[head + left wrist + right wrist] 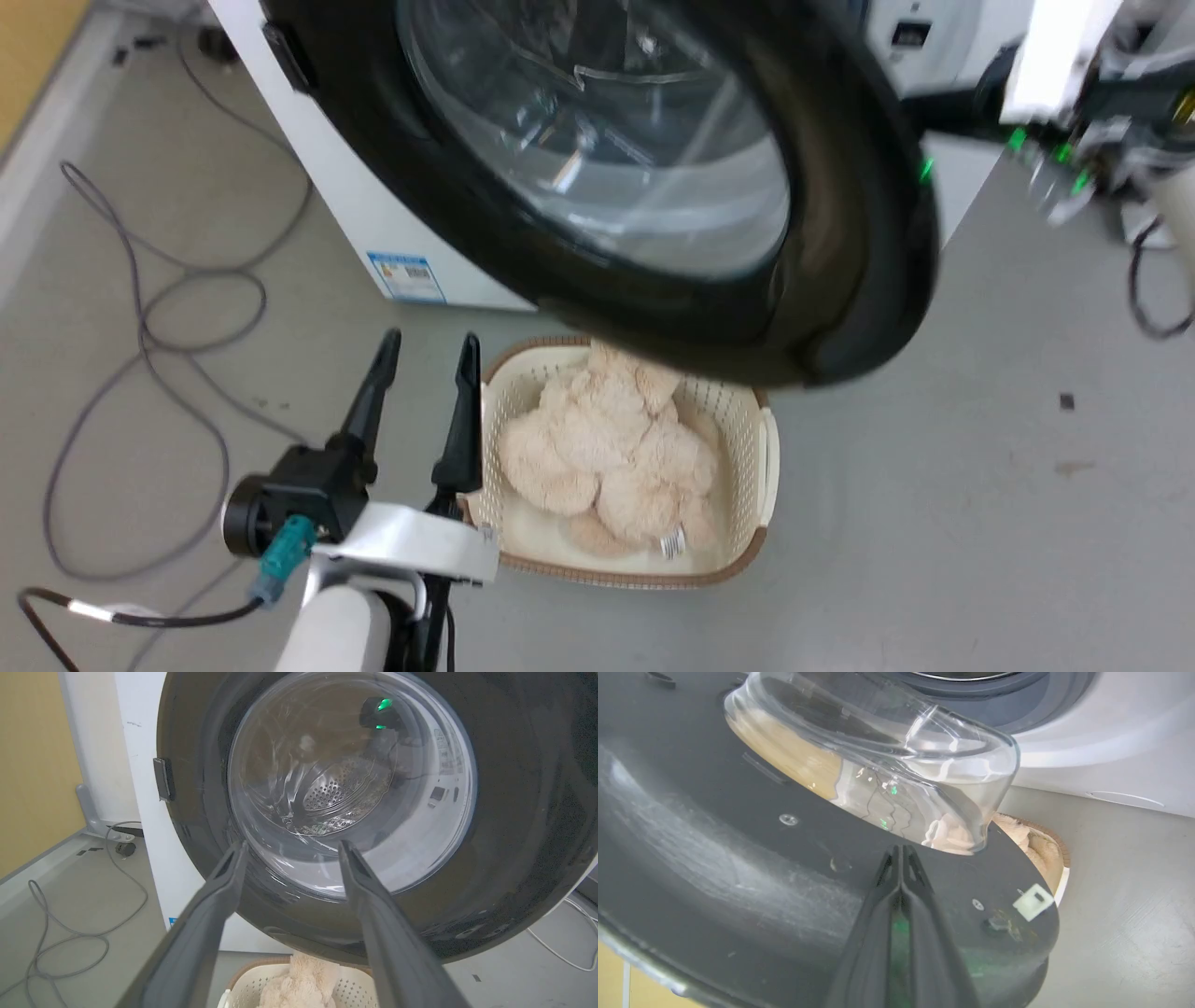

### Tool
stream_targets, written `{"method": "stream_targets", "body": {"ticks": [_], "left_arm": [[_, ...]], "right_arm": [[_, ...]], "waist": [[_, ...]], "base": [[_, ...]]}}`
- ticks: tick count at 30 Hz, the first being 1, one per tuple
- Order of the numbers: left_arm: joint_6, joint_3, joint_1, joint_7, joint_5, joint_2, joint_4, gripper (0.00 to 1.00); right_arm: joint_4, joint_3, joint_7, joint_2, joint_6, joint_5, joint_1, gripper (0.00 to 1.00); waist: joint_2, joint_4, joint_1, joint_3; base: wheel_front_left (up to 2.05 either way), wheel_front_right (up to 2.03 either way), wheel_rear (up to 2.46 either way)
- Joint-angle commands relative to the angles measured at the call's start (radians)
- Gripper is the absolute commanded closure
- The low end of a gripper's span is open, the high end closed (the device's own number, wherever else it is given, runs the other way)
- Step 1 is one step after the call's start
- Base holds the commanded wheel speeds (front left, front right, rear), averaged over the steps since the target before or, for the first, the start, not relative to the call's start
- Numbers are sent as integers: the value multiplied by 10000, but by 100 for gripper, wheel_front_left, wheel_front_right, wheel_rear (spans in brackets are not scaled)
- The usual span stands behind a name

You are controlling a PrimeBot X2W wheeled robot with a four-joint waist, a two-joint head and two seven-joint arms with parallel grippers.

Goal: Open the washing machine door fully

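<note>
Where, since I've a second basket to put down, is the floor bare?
Right of the laundry basket, past the washing machine door, the floor is bare. Crowded: the basket under the door with the left gripper beside it; cables loop left of the washing machine.

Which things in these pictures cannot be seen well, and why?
- Head view: the right arm is blurred; the washing machine door covers the far end of the basket.
- Head view: the blue label is too small to read.
- Right wrist view: whether the right gripper touches the door is unclear.
</note>
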Motion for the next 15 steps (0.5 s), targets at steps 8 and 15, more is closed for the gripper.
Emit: {"method": "stream_targets", "body": {"ticks": [8,15], "left_arm": [[-1,-90,719,-51,279,25,332,0],[-17,-109,1145,-51,405,86,486,0]], "right_arm": [[-1333,-88,184,-4,8,543,2057,100],[-2552,19,243,272,8,822,3299,100]], "waist": [[0,-11,0,-985],[0,-147,0,-1362]], "base": [[0,0,0],[0,0,0]]}}
